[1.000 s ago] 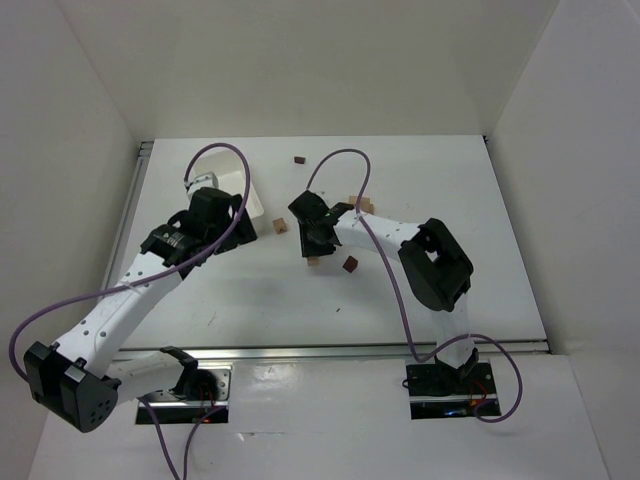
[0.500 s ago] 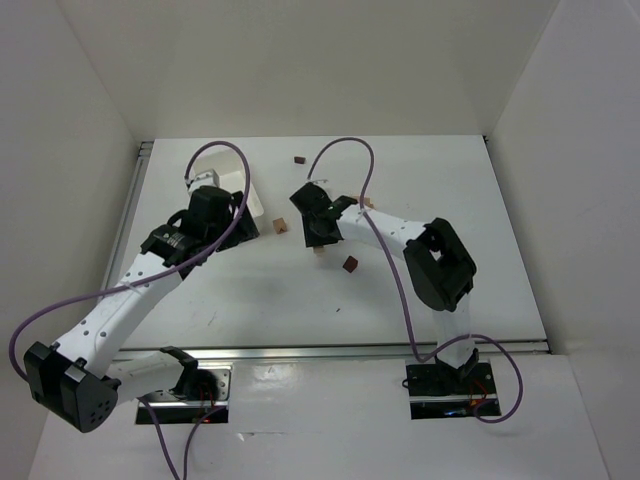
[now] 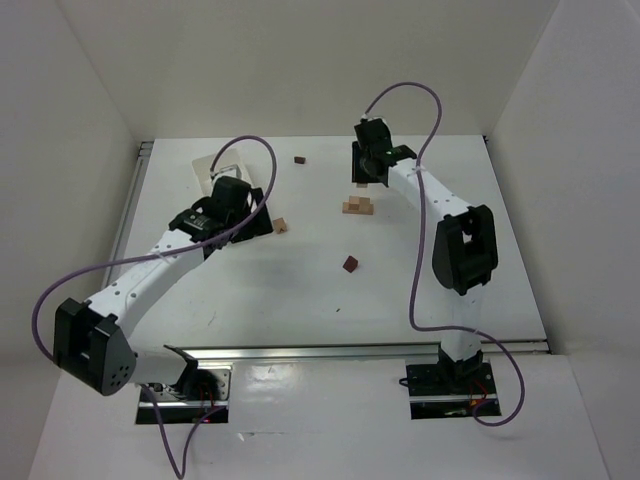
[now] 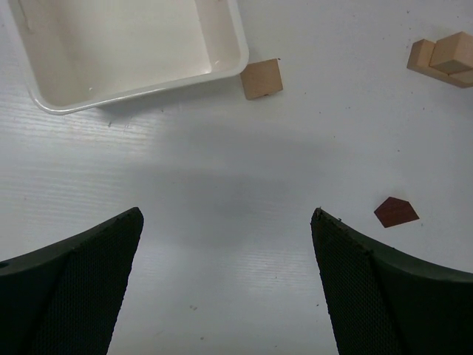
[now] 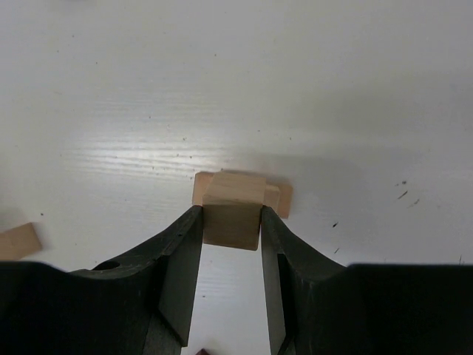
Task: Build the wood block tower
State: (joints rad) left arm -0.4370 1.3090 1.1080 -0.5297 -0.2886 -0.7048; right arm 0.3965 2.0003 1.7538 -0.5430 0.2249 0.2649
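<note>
The right arm (image 3: 430, 195) reaches to the far side of the white surface (image 3: 300, 290), its jaws closed on a tan cube (image 5: 233, 214) held over a low stack of tan blocks (image 3: 358, 207). The wrist camera cannot show whether the cube touches the stack. The left arm (image 3: 150, 275) hangs over the left half of the surface, its jaws spread wide and gripping nothing. Ahead of them sits a white tray (image 4: 140, 90), with a loose tan cube (image 4: 262, 78) just beside its corner. A maroon roof-shaped piece (image 4: 395, 211) lies apart, nearer the arms than the stack. A second maroon block (image 3: 300, 159) rests near the far edge.
</note>
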